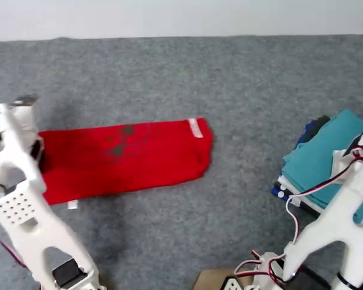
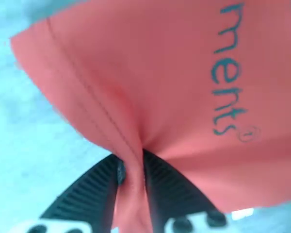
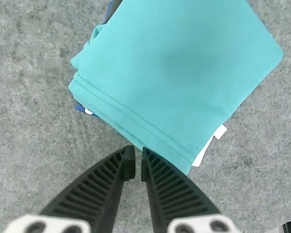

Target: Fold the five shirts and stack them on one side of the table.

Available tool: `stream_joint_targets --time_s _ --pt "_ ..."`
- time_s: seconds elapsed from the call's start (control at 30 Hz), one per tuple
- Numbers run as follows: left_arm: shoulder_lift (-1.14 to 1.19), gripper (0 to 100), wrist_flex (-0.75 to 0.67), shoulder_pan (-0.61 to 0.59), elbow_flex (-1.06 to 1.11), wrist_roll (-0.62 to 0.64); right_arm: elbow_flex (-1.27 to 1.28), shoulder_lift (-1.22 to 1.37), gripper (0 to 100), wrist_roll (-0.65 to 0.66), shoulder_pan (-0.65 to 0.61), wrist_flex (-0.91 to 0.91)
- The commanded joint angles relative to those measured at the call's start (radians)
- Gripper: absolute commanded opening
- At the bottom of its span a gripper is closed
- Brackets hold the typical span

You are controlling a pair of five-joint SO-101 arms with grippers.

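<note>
While the left gripper (image 2: 131, 170) pinched a raised fold of the red shirt (image 2: 150, 82), its black ribbed jaws pressed tight on the cloth, which bunched into a ridge between them and fanned out beyond the tips. Teal lettering ran across the fabric past the fold. From the high view, the left arm (image 1: 24, 205) stood at the left end of that shirt (image 1: 127, 157), which lay as a long folded band across the grey table (image 1: 230, 90), a small white label (image 1: 195, 128) showing at its far right end.

The right gripper (image 3: 135, 158) had its jaws drawn together with nothing between them, only a thin slit left. It hung over bare table just beside the stitched hem of the teal shirt (image 3: 179, 73), apart from it. That teal shirt (image 1: 317, 157) topped a stack of folded shirts at the right side of the table, with a dark blue shirt (image 1: 307, 132) showing beneath it at the edges. The right arm (image 1: 345, 211) rose in front of the stack, well apart from the red shirt.
</note>
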Motion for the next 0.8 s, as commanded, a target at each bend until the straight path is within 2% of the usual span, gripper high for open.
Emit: stream_joint_targets --time_s 0.0,0.17,0.37,0.6,0.77 --pt "-0.025 0 0.020 -0.057 -0.058 -0.049 -0.009 -0.039 3.9 0.011 -0.005 0.008" --pt "-0.043 0 0.080 -0.055 -0.067 -0.080 -0.009 -0.038 3.9 0.012 -0.007 0.005" --pt "-0.192 0 0.081 0.025 0.030 -0.051 -0.005 -0.038 3.9 0.054 -0.005 0.002" --pt "-0.516 0 0.081 0.238 0.326 0.011 -0.005 -0.038 3.9 0.054 -0.005 0.002" --pt "-0.704 0 0.081 0.456 0.452 0.143 -0.005 -0.031 3.8 0.054 -0.005 0.004"
